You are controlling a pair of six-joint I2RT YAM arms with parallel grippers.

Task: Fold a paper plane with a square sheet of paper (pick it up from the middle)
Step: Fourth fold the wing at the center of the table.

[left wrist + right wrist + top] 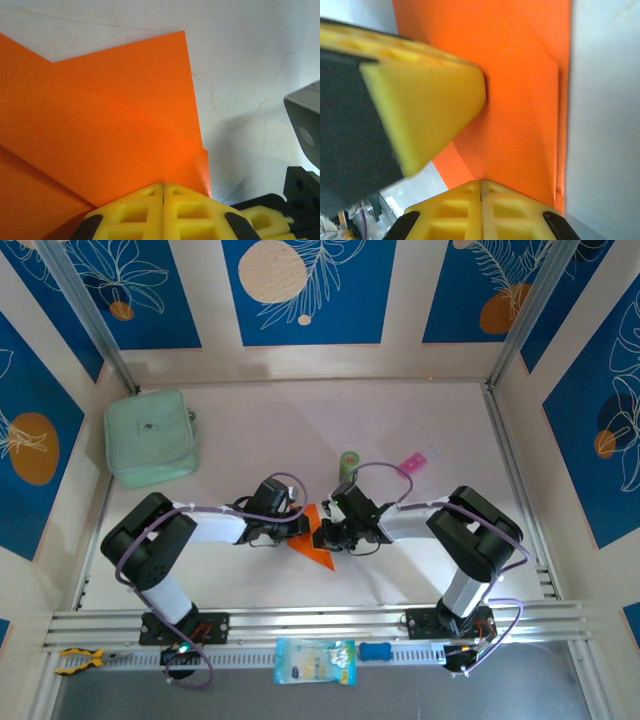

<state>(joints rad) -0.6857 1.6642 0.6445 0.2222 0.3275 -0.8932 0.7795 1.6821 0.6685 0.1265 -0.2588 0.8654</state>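
— Left gripper (295,531)?
— Fingers together, at the paper's (316,551) nine o'clock side.
— The paper?
— Bright orange, creased into angular flaps, lying flat mid-table, point toward five o'clock.
— Right gripper (323,536)?
— Fingers together too, at three o'clock.

We can read no text, brand, number or sign at this moment. The blue-and-white packet (314,661) lying by the aluminium rail (300,619) at the near edge of the desk (420,420) carries printing, but it is too small and blurred for us to make out.
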